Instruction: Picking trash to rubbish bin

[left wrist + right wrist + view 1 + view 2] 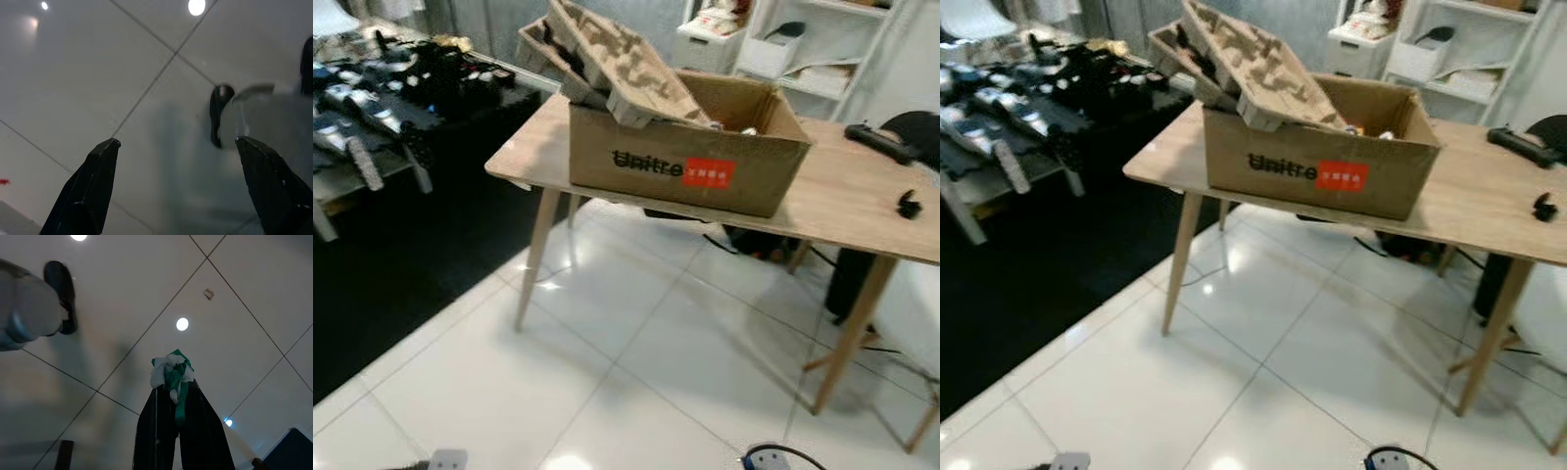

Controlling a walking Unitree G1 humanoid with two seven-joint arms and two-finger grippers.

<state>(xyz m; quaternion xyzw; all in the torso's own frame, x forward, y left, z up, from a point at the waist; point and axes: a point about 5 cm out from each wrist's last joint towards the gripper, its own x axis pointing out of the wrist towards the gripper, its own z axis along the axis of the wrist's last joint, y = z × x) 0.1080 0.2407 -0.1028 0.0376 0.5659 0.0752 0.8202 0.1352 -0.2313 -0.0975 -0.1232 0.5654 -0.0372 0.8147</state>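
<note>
Right wrist view has the right tool (177, 396) pinched together on a crumpled green-and-white scrap of wrapper (171, 374), hanging low above the glossy white tiled floor (234, 308). The left tool (178, 186) hangs apart and empty. Ahead and higher stands the open brown cardboard box (705, 162) on the light wooden table (862, 206); I'd judge the right arm must lift forward towards it.

Bright indoor light, lamp glare on glossy floor (636, 382), soft table shadow, slightly blurred head views
</note>
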